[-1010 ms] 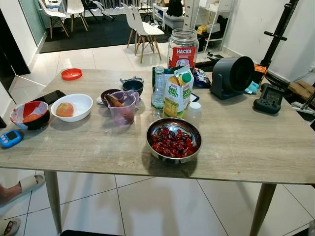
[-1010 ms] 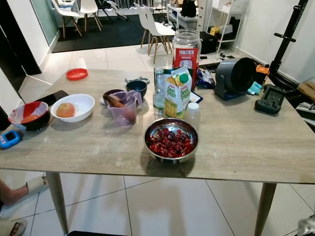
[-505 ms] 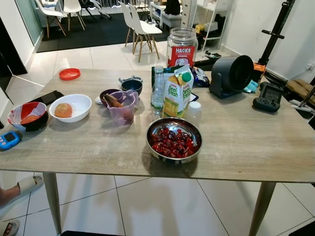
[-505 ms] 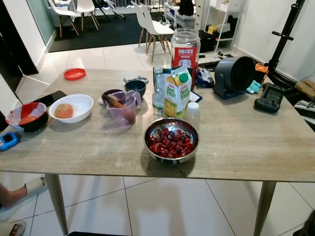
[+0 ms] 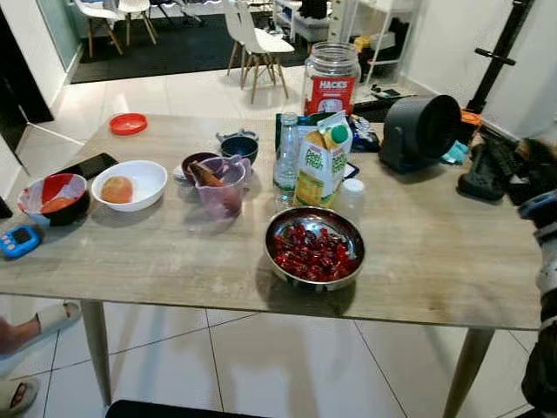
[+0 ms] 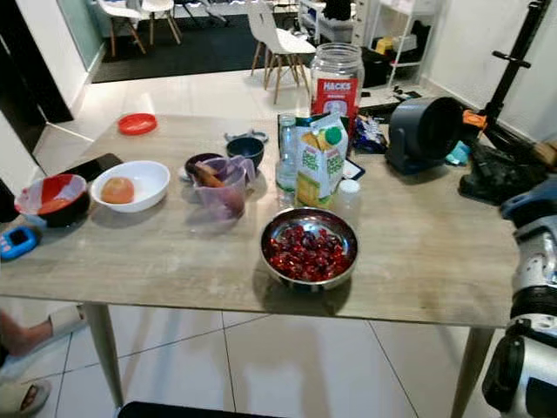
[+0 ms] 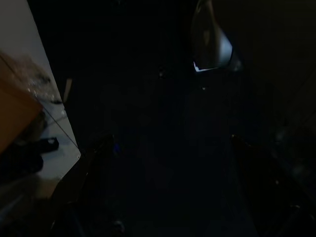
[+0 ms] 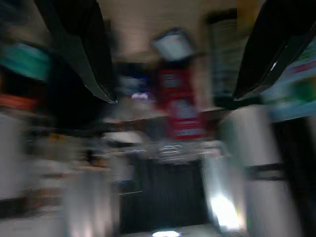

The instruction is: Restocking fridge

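Steel bowl (image 5: 315, 252) of red fruit on table (image 5: 435, 261); right gripper (image 8: 173, 54) fingers spread, view blurred; left unclear.

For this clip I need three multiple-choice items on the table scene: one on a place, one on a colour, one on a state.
1. Where does the steel bowl of red berries stand on the wooden table?
A. near the front edge, before the green-and-yellow juice carton
B. at the far left corner
C. behind the grey fan

2. What colour is the small flat lid at the far left of the table?
A. blue
B. red
C. white

3. How do the right gripper's fingers stand?
A. shut on the carton
B. shut on nothing
C. spread apart

Key: 1 A, the bowl sits just in front of the carton; 2 B, the lid is plainly red; 3 C, the right wrist view shows a wide gap between both fingers.
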`<state>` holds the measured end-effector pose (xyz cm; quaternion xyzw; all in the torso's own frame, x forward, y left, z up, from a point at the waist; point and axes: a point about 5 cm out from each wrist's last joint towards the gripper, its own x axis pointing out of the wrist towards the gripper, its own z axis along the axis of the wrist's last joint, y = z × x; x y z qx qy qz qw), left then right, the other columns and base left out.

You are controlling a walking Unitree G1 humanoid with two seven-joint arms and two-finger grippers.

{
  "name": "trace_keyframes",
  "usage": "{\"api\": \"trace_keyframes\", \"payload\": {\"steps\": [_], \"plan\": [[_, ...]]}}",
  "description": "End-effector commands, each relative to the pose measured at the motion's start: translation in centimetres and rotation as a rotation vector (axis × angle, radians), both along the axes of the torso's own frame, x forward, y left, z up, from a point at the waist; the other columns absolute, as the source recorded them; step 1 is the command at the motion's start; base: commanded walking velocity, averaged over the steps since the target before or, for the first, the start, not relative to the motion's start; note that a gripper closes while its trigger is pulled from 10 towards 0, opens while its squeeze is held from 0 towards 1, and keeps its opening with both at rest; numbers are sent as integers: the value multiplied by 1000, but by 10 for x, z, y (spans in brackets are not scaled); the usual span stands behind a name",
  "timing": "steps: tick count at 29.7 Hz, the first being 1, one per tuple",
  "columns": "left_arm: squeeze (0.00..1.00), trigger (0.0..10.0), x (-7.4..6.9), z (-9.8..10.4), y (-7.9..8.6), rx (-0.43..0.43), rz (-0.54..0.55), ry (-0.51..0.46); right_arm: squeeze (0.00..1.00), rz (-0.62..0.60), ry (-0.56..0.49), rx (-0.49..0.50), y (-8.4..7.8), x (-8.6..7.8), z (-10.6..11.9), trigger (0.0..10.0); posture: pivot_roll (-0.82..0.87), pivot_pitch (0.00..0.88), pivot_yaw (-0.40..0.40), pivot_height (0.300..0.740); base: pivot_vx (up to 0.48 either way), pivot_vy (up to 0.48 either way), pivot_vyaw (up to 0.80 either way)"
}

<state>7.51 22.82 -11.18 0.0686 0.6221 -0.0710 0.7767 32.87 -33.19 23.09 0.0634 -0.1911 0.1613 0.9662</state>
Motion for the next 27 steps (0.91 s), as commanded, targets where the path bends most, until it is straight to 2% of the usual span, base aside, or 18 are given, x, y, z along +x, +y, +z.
{"api": "trace_keyframes", "payload": {"steps": [1,4,5,6,7,8,9,10,11,12,13,15,16,18,19,20,26,27], "plan": [[0,10000,-2,1,6,14,-3,6,0,99,-23,-20,7,-2,3,10000,51,0,-2,740,0,0,0],[0,10000,-2,1,5,10,-7,10,0,381,-33,-127,32,-11,8,10000,44,0,-1,740,0,0,0],[0,10000,-2,1,5,10,-7,10,0,381,-33,-127,32,-11,8,10000,44,0,-1,740,0,0,0],[0,10000,-2,1,4,10,-9,11,0,469,5,-180,42,-12,3,10000,43,0,-1,740,0,0,0],[0,10000,-2,1,4,10,-9,11,0,469,5,-180,42,-12,3,10000,43,0,-1,740,0,0,0],[0,10000,-3,0,4,10,-11,12,0,545,45,-231,52,-14,-3,10000,42,0,-1,740,0,0,0],[0,10000,-3,0,4,10,-11,12,0,545,45,-231,52,-14,-3,10000,42,0,-1,740,0,0,0],[0,10000,-1,1,4,11,-15,11,0,663,153,-399,72,-16,-20,10000,41,0,-1,740,0,0,0],[0,10000,-1,1,4,11,-15,11,0,663,153,-399,72,-16,-20,10000,41,0,-1,740,0,0,0],[0,10000,-1,1,4,11,-16,10,0,691,190,-483,79,-17,-28,10000,41,0,-1,740,0,0,0],[0,10000,-1,1,4,11,-16,10,0,691,190,-483,79,-17,-28,10000,41,0,-1,740,0,0,0],[0,10000,0,1,4,10,-18,8,0,719,226,-577,88,-18,-36,10000,38,0,-1,740,0,0,0],[0,10000,0,1,4,10,-18,8,0,719,226,-577,88,-18,-36,10000,38,0,-1,740,0,0,0],[0,10000,1,1,5,8,-22,7,24,782,272,-632,102,-21,-42,10000,35,0,-1,740,0,0,0],[0,10000,1,1,5,7,-23,7,612,816,290,-647,107,-23,-44,10000,35,0,-1,740,0,0,0],[0,10000,1,1,4,6,-25,7,1000,851,312,-667,112,-26,-46,10000,35,0,-1,740,0,0,0],[0,10000,-2,0,2,3,-27,12,1000,906,348,-756,120,-30,-48,10000,34,0,-2,740,0,0,0],[0,10000,-3,0,2,3,-27,15,1000,910,350,-810,122,-31,-48,10000,34,0,-2,740,0,0,0]]}}
